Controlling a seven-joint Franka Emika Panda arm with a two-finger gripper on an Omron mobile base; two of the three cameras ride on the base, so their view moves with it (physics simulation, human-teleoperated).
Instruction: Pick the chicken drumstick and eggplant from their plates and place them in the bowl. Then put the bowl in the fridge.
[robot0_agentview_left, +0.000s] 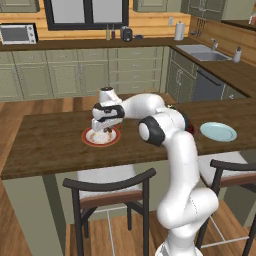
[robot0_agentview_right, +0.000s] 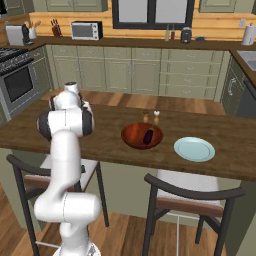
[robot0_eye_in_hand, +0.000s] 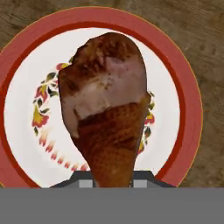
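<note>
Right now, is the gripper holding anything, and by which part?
Yes: the chicken drumstick's narrow end sits between the gripper's fingertips over the red-rimmed plate.

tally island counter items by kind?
Plates: 2 (red-rimmed plate, blue plate)
Bowl: 1
Eggplant: 1, in the bowl
Drumstick: 1, over the red-rimmed plate at the gripper
Shakers: 2
Total: 7
</note>
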